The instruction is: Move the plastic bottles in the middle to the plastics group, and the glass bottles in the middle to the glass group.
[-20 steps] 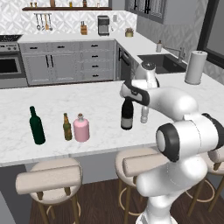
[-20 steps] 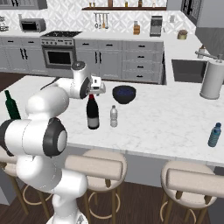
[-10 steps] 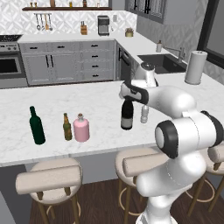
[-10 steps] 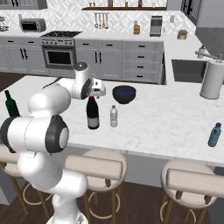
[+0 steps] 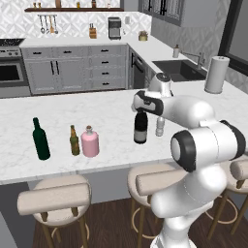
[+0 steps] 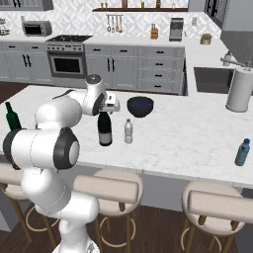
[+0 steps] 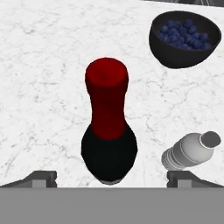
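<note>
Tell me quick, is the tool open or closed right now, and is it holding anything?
Tool: open, holding nothing, fingertips spread either side of the dark wine bottle, above its red cap.

Counter (image 5: 58, 109) under my arm looks like white marble with grey veins, smooth, faint sheen. Dark wine bottle (image 5: 140, 128) reads as glossy glass, its red cap (image 7: 106, 98) a smooth satin foil or plastic. At its 4 o'clock in my hand view the clear bottle (image 7: 189, 151) looks like thin ribbed plastic, cloudy. Dark bowl (image 7: 184, 37) at 1 o'clock is matt black, maybe ceramic, berries dull blue. Pink bottle (image 5: 90, 142) glossy, glass-like; green bottle (image 5: 40, 139) and amber bottle (image 5: 74, 141) shiny glass. Stool seats (image 5: 54, 197) look like matt beige padding on wood legs. My arm shell (image 5: 193, 114) is smooth glossy white plastic.
</note>
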{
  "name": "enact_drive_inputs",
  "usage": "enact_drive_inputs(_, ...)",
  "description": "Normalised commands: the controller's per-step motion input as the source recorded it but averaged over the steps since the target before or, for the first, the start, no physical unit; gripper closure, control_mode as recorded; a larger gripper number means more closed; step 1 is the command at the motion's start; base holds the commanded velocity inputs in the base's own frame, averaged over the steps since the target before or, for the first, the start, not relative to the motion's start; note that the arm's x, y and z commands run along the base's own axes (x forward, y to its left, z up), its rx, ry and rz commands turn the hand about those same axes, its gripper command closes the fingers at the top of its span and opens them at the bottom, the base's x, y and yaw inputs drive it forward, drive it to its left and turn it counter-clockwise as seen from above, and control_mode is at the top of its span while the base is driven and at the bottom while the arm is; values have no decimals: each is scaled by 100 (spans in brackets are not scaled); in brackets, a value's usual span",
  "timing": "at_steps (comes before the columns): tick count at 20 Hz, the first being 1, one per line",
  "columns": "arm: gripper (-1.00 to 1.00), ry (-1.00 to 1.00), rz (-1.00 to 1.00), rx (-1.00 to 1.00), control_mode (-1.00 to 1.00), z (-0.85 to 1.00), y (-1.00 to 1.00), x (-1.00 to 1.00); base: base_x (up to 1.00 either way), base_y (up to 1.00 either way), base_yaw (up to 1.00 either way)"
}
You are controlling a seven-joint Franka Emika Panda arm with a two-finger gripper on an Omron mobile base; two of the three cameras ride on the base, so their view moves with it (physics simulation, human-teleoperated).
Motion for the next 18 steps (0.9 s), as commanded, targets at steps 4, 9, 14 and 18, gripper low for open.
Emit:
enact_drive_inputs(4, -100, 0, 0, 1, -100, -4, 0, 19, 0, 0, 0)
enact_drive_inputs(9, -100, 0, 0, 1, -100, -12, 0, 15, 0, 0, 0)
enact_drive_inputs(14, -100, 0, 0, 0, -100, -12, 0, 16, 0, 0, 0)
enact_drive_inputs(18, -100, 0, 0, 0, -100, -8, 0, 14, 0, 0, 0)
